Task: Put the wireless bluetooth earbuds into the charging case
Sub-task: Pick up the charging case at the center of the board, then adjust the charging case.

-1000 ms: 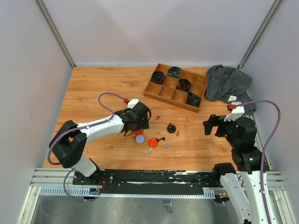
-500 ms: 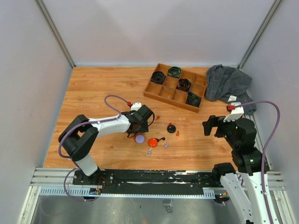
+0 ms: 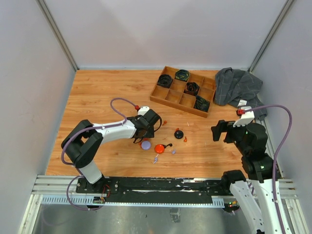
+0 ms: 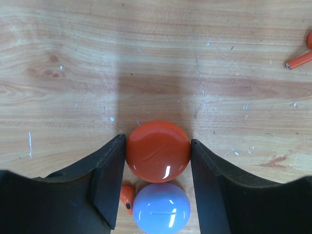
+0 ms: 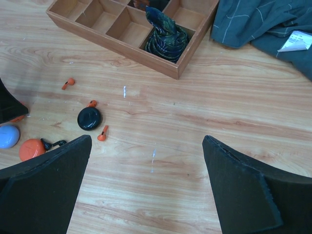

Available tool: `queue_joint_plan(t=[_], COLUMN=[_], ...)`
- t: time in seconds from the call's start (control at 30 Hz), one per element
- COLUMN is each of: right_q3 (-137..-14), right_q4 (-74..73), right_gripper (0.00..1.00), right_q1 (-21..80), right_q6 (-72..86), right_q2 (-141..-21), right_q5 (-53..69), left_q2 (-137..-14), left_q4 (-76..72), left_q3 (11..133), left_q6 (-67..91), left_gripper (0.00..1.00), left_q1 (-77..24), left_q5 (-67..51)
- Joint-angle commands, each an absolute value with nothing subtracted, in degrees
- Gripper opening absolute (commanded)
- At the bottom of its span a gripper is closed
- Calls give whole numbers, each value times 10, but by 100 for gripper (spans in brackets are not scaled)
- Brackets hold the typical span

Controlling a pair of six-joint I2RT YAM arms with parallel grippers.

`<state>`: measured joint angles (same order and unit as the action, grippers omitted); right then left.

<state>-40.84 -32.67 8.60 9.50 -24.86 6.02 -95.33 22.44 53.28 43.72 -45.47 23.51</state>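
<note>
My left gripper (image 4: 158,146) has both jaws against the sides of a round orange charging case (image 4: 157,151) that rests on the wood. A lilac case (image 4: 161,207) touches it on the near side, with an orange earbud (image 4: 126,197) beside that. In the top view the left gripper (image 3: 142,133) sits just above the lilac case (image 3: 145,144). A second orange case (image 3: 159,148), a black bud (image 3: 168,145), a black case (image 3: 179,134), orange buds (image 3: 185,139) and lilac buds (image 3: 155,159) lie to its right. My right gripper (image 5: 146,139) is open and empty, held above the table.
A wooden compartment tray (image 3: 178,107) with coiled black cables stands at the back right. A grey cloth (image 3: 236,87) lies in the far right corner. Another orange bud (image 4: 300,59) lies ahead of the left gripper. White walls enclose the table.
The left arm has reached further down and its gripper has settled around the orange case. The right arm has not moved.
</note>
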Motion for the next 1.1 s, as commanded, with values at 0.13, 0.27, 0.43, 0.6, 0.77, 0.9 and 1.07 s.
queue_joint_plan(t=[0.13,0.27,0.43,0.6,0.77,0.9,1.07], right_q3=[-406,-437,-472,-504,-531,-550,-577], right_q4=[-281,-285,-285,-284,-266,-242,-212], right_gripper=[99,99,99,99,98,99,99], right_q1=[99,100,100,100,101,119,176], right_q6=[86,91,89,94,116,134,139], right_q2=[-287,-332,-386,-444,-508,-554,-600], right_q5=[127,152,224,290,371,414,412], left_q2=[-915,-872,-803,-742,-700,-674,-662], left_q4=[119,34,-78,-161,-219,-268,-312], left_q3=[515,489,438,396,374,357,331], left_q6=[277,170,53,-43,-140,-227,-327], left_gripper=[51,50,49,49,44,44,45], left_q1=[-459,-459,-469,-478,-495,-518,-539], left_q5=[259,216,167,115,43,13,-31])
